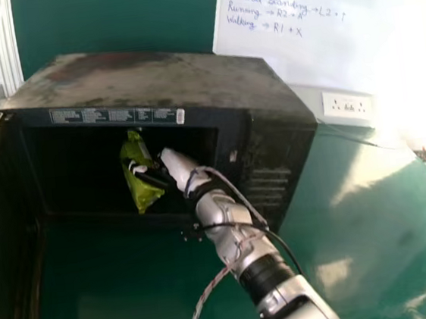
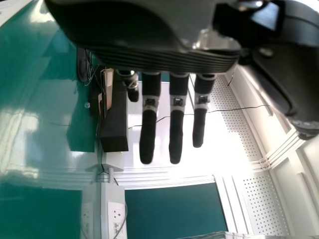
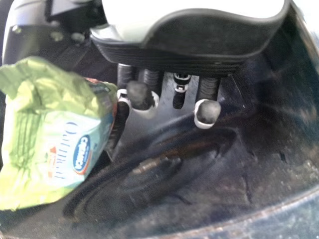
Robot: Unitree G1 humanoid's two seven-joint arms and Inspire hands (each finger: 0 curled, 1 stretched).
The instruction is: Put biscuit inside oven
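Observation:
In the head view my right hand [image 1: 170, 171] reaches in at the mouth of the dark oven [image 1: 151, 74], fingers curled round the green biscuit packet [image 1: 139, 184], which hangs upright in the opening. The right wrist view has the hand [image 3: 149, 94] with bent fingers beside the biscuit packet [image 3: 45, 134], inside the oven's dark cavity [image 3: 209, 169]. Some of the packet is hidden behind the fingers. My left hand [image 2: 175, 122] hangs with straight fingers over the green table in the left wrist view, holding nothing.
The oven door [image 1: 4, 235] stands open at the left. Behind the oven is a whiteboard [image 1: 307, 43], with a wall socket [image 1: 348, 105] below it. The green table [image 1: 357, 228] extends to the right of the oven.

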